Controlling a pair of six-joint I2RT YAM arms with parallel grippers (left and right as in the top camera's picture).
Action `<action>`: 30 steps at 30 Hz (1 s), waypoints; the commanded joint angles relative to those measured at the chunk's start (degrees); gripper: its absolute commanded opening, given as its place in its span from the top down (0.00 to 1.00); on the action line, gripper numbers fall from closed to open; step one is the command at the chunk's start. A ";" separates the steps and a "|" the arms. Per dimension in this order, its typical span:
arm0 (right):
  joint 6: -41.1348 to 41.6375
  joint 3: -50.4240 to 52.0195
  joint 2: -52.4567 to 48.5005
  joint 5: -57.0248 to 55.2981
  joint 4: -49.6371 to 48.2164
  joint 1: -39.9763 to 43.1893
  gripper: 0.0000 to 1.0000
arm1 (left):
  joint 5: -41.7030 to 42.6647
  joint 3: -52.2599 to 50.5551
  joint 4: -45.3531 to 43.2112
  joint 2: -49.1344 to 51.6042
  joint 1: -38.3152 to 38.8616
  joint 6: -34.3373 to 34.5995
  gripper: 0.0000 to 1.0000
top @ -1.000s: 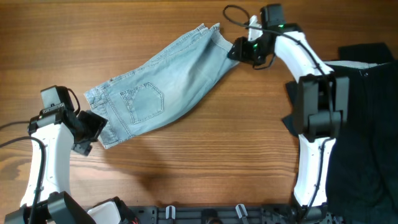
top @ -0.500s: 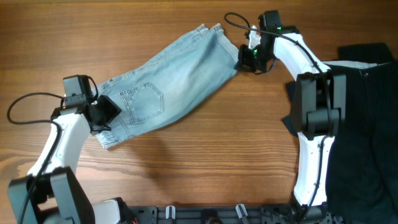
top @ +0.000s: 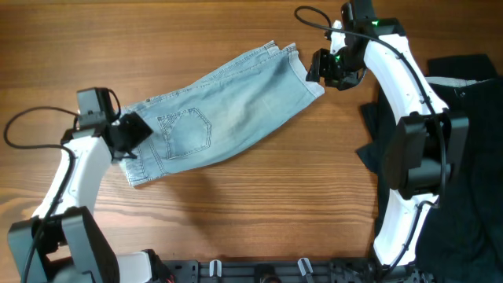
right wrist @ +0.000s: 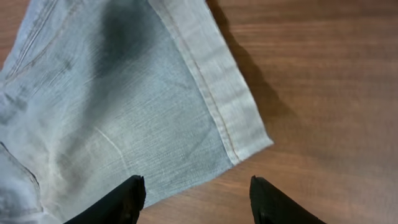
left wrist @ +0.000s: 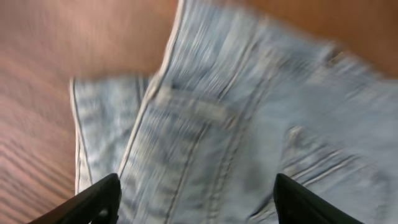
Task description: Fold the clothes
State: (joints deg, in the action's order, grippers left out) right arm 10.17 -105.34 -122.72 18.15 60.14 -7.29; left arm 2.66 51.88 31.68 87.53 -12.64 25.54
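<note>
The light blue denim shorts [top: 228,106] lie flat and slanted on the wooden table, waistband at the lower left and hemmed leg at the upper right, back pocket up. My left gripper [top: 134,132] is over the waistband end. In the blurred left wrist view its fingers [left wrist: 196,208] are open above the denim [left wrist: 249,124]. My right gripper [top: 317,69] is at the hem end. In the right wrist view its fingers [right wrist: 196,205] are open just above the hemmed corner [right wrist: 124,106], holding nothing.
Black garments [top: 471,157] are piled at the right edge of the table, under and beside the right arm's base. Bare wood table [top: 259,204] lies in front of the shorts. A cable trails from each arm.
The left arm has moved a little along the waistband end. The right gripper has shifted right and the hem end has slid a little to the right with it.
</note>
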 commanded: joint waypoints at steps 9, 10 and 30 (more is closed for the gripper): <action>-8.17 0.02 0.33 5.95 -1.49 0.24 0.33 | 7.21 2.51 -7.10 7.06 -7.52 -2.29 0.13; -7.67 0.02 0.33 5.95 -1.62 0.24 0.33 | 7.91 2.51 -8.00 8.33 -7.50 -2.69 0.12; -5.55 0.04 0.33 6.32 -5.14 0.09 0.33 | 28.15 3.76 -6.58 1.84 -13.79 -2.64 0.81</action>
State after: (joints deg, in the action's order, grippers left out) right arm 4.23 -105.34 -122.72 23.16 55.59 -7.29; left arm 27.09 54.11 20.93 96.07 -23.77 21.63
